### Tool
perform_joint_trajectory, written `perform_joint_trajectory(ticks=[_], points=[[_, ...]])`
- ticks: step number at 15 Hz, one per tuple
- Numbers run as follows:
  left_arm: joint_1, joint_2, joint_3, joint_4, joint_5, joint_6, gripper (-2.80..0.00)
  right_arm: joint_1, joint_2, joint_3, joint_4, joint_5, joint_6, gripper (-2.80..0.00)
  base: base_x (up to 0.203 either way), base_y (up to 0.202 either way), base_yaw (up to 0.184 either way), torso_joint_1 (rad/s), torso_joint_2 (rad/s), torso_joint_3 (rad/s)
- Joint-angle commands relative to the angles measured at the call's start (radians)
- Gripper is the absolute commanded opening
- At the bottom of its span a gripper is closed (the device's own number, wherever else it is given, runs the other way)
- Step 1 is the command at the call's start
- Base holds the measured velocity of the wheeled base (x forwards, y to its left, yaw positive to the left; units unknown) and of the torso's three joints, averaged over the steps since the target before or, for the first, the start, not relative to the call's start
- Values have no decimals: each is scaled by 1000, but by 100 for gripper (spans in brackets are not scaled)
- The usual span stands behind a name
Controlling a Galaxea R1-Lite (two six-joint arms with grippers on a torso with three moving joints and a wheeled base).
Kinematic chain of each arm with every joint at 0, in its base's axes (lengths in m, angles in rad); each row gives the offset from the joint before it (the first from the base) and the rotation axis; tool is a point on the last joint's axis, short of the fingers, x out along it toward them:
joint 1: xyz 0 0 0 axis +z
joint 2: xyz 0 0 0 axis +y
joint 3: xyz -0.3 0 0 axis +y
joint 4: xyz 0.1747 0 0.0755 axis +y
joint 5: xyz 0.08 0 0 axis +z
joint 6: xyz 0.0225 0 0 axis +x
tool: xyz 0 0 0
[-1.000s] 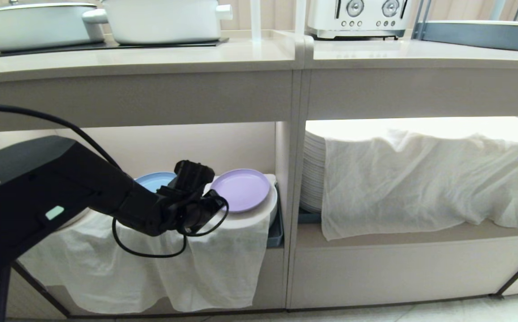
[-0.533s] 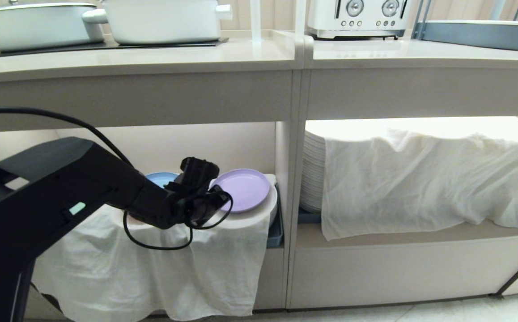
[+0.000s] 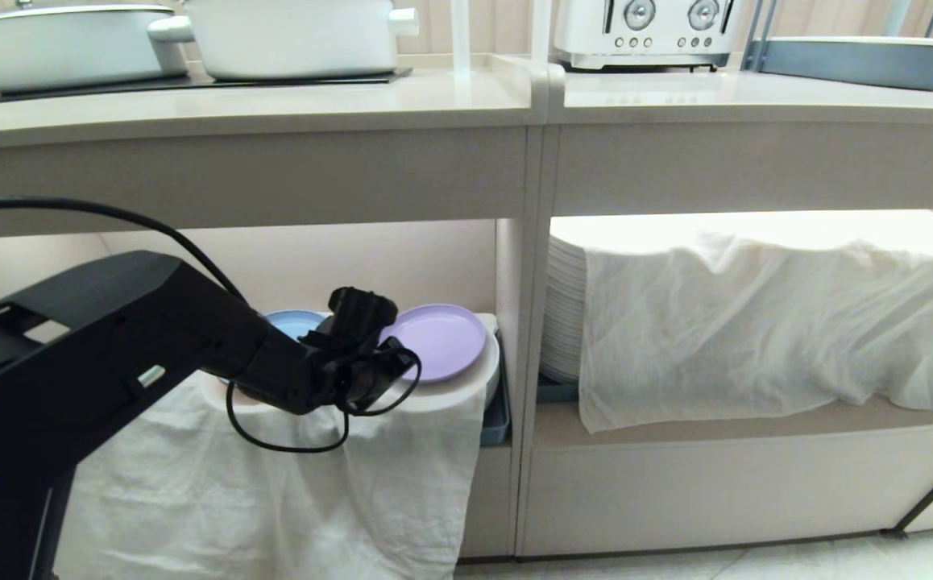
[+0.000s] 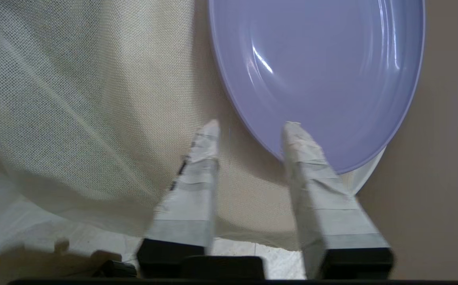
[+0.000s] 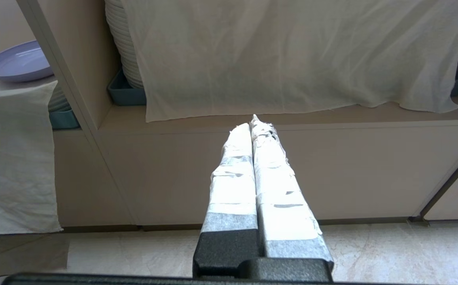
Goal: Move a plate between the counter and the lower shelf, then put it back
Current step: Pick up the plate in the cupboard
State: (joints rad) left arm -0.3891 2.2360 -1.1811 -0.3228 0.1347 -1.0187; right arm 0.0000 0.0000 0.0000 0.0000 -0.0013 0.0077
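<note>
Because the plate (image 3: 438,341) lay on the cloth-covered hump at the right end of the lower shelf (image 3: 402,258), close to the shelf's right wall, you had the left gripper (image 4: 250,128) brought in slanting down from the shelf's open front. Its fingers (image 4: 197,170) stood parted, one tip over the plate's near rim and the other over the white cloth (image 3: 289,483) just beside it; nothing was held. Whether the tips touched the rim could not be told from either view. The spread suggested a rim pinch was intended, or a release just made; the pictures did not settle which.

The plate appeared round and shallow, lilac-purple with a soft sheen, a low raised rim and faint concentric rings in its well. It sat nearly flat on the cloth, its right edge near the shelf wall. A blue plate (image 3: 293,322) rested behind the left gripper on the neighbouring hump.

The right gripper (image 5: 252,122) was parked low before the adjoining compartment, its taped fingers pressed together on nothing. The counter (image 3: 273,101) above carried white pots (image 3: 289,36) and stood well apart from the plate.
</note>
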Motion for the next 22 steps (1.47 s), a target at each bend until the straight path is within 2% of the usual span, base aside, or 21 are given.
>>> perform_joint_trajectory(ticks=[1, 17, 20, 22], points=[[0, 6, -10, -3, 2, -5, 0, 0, 0, 0, 0, 0, -1, -280, 0, 0, 0, 0, 0, 0], [5, 137, -188, 4, 10, 7, 0, 0, 0, 0, 0, 0, 0, -280, 0, 0, 0, 0, 0, 0], [3, 154, -192, 3, 34, 64, 0, 0, 0, 0, 0, 0, 0, -280, 0, 0, 0, 0, 0, 0], [1, 162, -193, 4, 45, 71, 0, 0, 0, 0, 0, 0, 0, -280, 0, 0, 0, 0, 0, 0]])
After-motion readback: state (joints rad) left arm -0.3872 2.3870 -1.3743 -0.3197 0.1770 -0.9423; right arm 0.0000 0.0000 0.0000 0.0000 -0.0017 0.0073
